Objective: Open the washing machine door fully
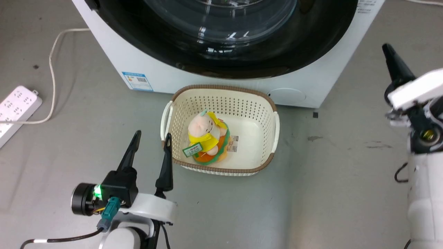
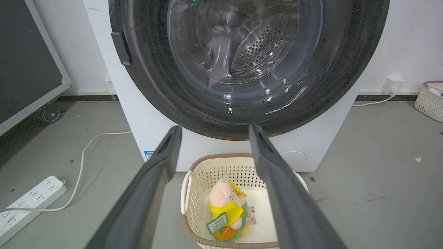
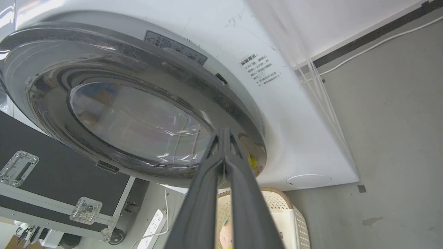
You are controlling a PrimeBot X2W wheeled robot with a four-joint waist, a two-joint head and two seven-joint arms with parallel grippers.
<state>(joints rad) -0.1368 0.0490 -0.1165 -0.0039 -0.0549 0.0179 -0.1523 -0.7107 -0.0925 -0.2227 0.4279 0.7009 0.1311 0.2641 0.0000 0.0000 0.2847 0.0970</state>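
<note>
The washing machine (image 1: 155, 69) is a big white box at the top of the head view. Its door (image 1: 242, 58), a glossy black disc with a clear glass bowl, stands slightly ajar. My left gripper (image 1: 153, 135) stands open low on the left, well short of the machine. In the left wrist view that gripper (image 2: 214, 128) points at the bottom of the door (image 2: 242, 114), with nothing between its fingers. My right gripper (image 1: 388, 50) is raised at the far right and is shut. In the right wrist view its closed tips (image 3: 224, 133) sit before the door's lower rim (image 3: 193, 173), empty.
A cream perforated basket (image 1: 221, 93) holding a plush toy (image 1: 207, 138) stands on the grey floor right before the machine. A white power strip (image 1: 17, 107) and its cable (image 1: 52, 69) lie at the left. A black wheeled case (image 3: 52, 173) stands left of the machine.
</note>
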